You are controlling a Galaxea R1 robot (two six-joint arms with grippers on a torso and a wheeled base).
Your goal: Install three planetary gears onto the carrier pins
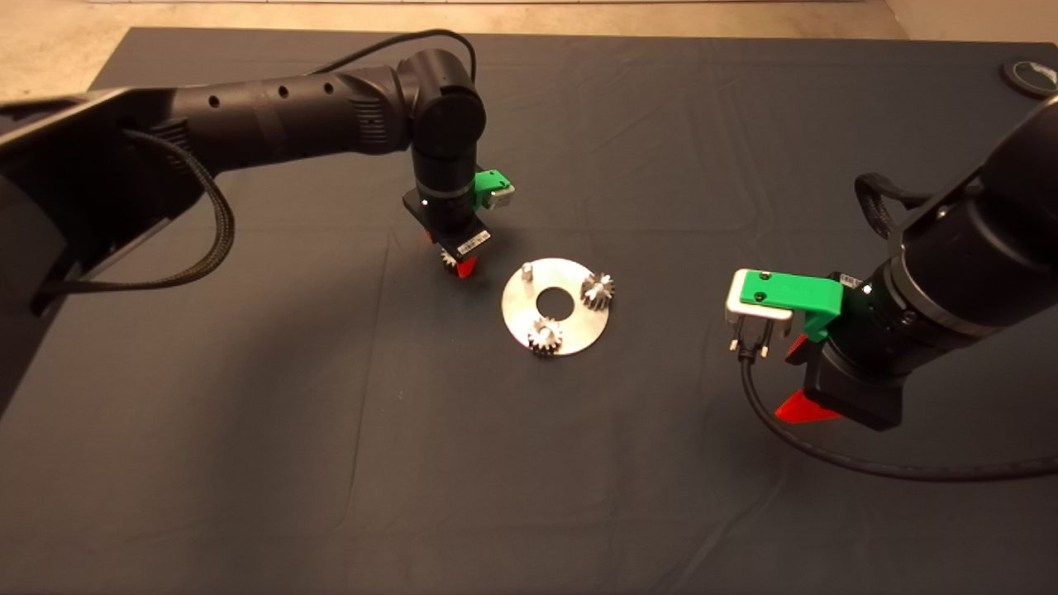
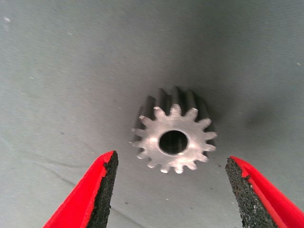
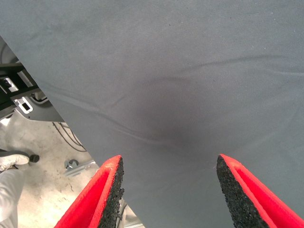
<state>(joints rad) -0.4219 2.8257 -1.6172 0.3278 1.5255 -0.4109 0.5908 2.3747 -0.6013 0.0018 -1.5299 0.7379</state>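
The flat silver disc [image 1: 570, 329] lies mid-mat. Two planetary gears [image 1: 598, 291] [image 1: 545, 336] sit on its carrier pins, and one carrier pin [image 1: 526, 271] at the disc's far left stands bare. A third gear [image 1: 450, 261] [image 2: 174, 137] lies flat on the mat just left of the disc. My left gripper [image 1: 457, 266] [image 2: 172, 159] hangs open straight over it, one finger on each side and neither touching it. Well right of the disc, my right gripper [image 1: 793, 378] [image 3: 166, 161] is open over bare mat with nothing in it.
A round dark object [image 1: 1031, 77] lies at the mat's far right corner. A black cable [image 1: 826, 454] loops from the right arm over the mat. The right wrist view shows the mat's edge [image 3: 71, 126] with floor beyond.
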